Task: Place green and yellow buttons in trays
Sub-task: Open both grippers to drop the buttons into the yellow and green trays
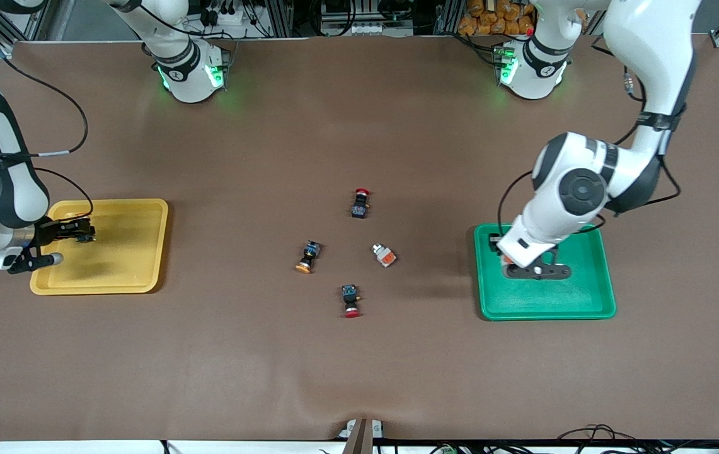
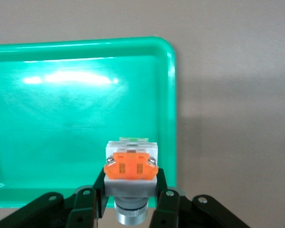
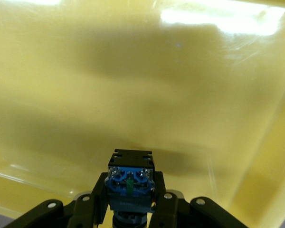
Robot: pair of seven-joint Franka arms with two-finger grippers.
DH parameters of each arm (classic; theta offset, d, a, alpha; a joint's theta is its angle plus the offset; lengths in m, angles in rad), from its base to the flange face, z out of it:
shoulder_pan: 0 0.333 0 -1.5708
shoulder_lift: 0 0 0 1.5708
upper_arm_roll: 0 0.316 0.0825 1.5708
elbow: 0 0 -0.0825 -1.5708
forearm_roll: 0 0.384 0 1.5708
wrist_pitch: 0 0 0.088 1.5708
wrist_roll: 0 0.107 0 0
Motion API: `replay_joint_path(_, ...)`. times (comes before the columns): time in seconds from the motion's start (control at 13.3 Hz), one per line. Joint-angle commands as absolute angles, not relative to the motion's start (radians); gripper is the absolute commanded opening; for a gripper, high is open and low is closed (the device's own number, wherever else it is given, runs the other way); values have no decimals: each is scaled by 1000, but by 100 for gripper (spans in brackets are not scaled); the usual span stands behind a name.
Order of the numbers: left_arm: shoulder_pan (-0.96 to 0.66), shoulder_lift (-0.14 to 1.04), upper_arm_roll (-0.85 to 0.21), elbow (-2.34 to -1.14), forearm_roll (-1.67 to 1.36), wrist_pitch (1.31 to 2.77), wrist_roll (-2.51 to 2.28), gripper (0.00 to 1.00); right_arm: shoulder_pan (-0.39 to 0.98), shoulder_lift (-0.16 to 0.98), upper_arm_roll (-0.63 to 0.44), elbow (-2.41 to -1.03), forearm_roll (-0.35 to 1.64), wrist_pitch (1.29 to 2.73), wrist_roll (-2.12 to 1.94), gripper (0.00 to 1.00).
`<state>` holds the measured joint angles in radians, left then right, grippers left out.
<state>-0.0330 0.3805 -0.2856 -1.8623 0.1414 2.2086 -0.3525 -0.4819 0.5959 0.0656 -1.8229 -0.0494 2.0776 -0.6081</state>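
You are holding a white-grey button (image 2: 130,166) in the left gripper (image 2: 131,202), fingers closed on it, over the green tray (image 1: 592,309) near the left arm's edge of the worktop. Lower it gently, then open. The right gripper (image 3: 130,204) is gripping a black button (image 3: 130,179) over the yellow tray (image 1: 138,277). I am seeing nothing lying in either tray. One yellow-capped button (image 1: 307,257) and one grey button (image 1: 384,255) are waiting mid-table between red-capped switches (image 1: 360,203)

Two red-capped switches (image 1: 360,203) (image 1: 351,301) lie mid-table (well apart).
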Motion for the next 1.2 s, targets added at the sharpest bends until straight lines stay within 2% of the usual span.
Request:
replay_joint_path(0.0,1,328,-295,-1846,166,2142,-319,0,-514,641,89,-1775,-63,2068,-618,61)
replay_joint_path(0.07,15,318,-296,-1821,166,2120,-308,0,-509,640,89,-1773,-61,2060,-617,65)
replay_joint_path(0.22,18,319,-296,-1764,160,2071,-308,0,-509,637,91,-1773,-60,2059,-623,100)
replay_joint_path(0.45,37,342,-285,-1756,164,2066,-296,0,-489,629,97,-1743,-57,2025,-600,100)
replay_joint_path(0.6,51,368,-285,-1756,164,2074,-298,0,-465,635,98,-1660,-57,1881,-527,100)
replay_joint_path(0.75,58,383,-285,-1755,167,2082,-298,0,-430,632,98,-1638,-52,1838,-485,100)
replay_joint_path(1.12,95,468,-279,-1828,169,2212,-308,0,-335,603,107,-1626,49,1721,-301,100)
